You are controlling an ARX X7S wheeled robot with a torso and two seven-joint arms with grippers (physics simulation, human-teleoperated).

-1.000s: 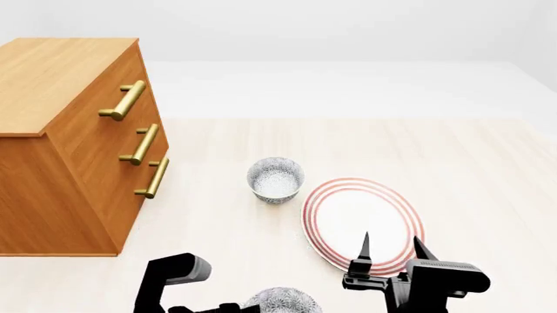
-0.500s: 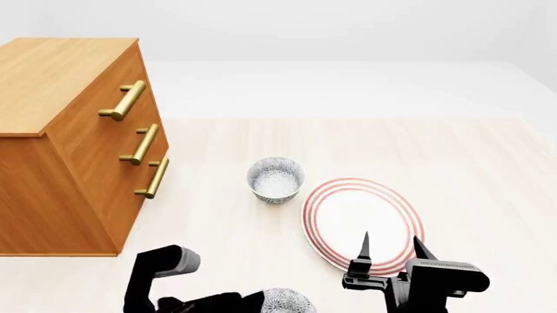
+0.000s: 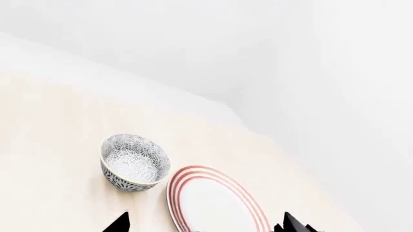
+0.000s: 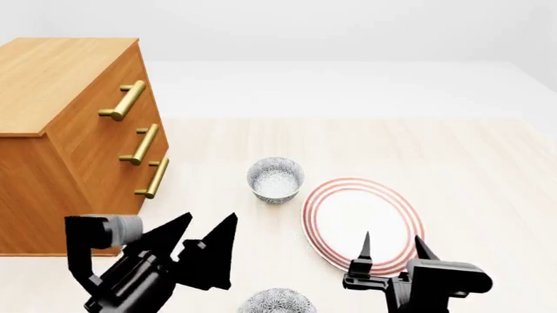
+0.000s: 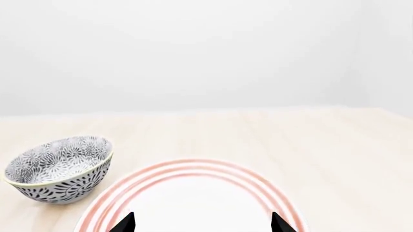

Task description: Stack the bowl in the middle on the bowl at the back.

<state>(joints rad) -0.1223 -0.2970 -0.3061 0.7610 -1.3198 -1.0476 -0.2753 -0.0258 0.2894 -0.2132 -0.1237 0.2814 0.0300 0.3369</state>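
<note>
Bowls on the pale desk [image 4: 487, 169]: the bowl at the back [image 4: 275, 180] stands just beside the red-ringed plate [image 4: 361, 222]; another patterned bowl [image 4: 276, 302] lies at the near edge. Left end effector [image 4: 207, 236] and right end effector [image 4: 389, 246] both hover with fingers spread, empty. Wooden drawer chest [image 4: 74, 143] at left.
</note>
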